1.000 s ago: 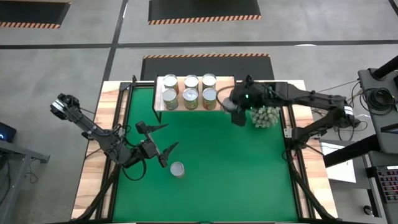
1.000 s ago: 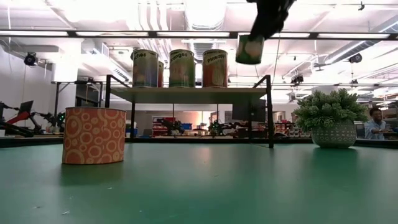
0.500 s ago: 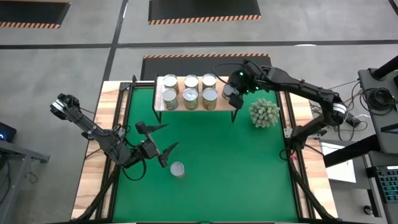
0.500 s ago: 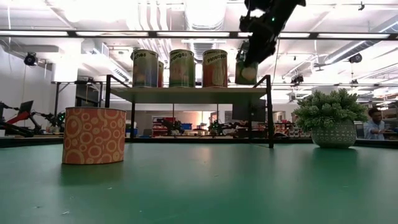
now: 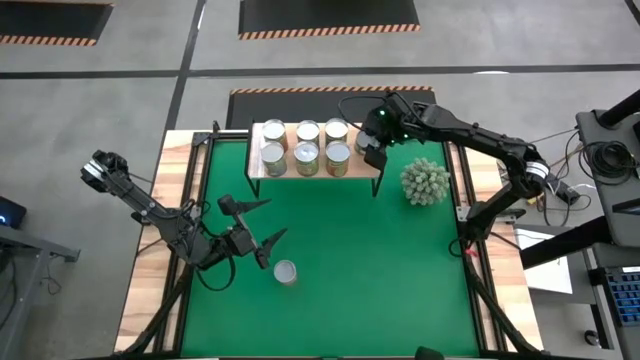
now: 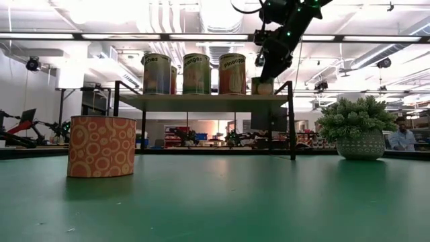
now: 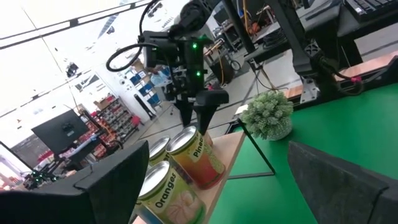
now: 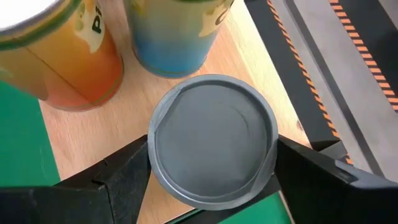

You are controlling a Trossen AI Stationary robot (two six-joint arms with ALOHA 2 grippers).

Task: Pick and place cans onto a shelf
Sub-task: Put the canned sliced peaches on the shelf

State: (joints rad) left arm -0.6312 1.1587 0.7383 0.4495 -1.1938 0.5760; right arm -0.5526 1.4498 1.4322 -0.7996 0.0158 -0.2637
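A spiky pale-green plant (image 5: pixel 426 183) sits in a pale patterned pot (image 6: pixel 361 146) on the green mat (image 5: pixel 340 270), near the mat's right edge. The mat covers most of a light-wood table (image 5: pixel 146 290), whose bare planks show along the mat's left and right sides. Beyond the plant, at the far right of the room, a person (image 6: pixel 403 134) shows behind the table

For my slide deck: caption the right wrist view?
Right gripper holding a can on the shelf beside two others.
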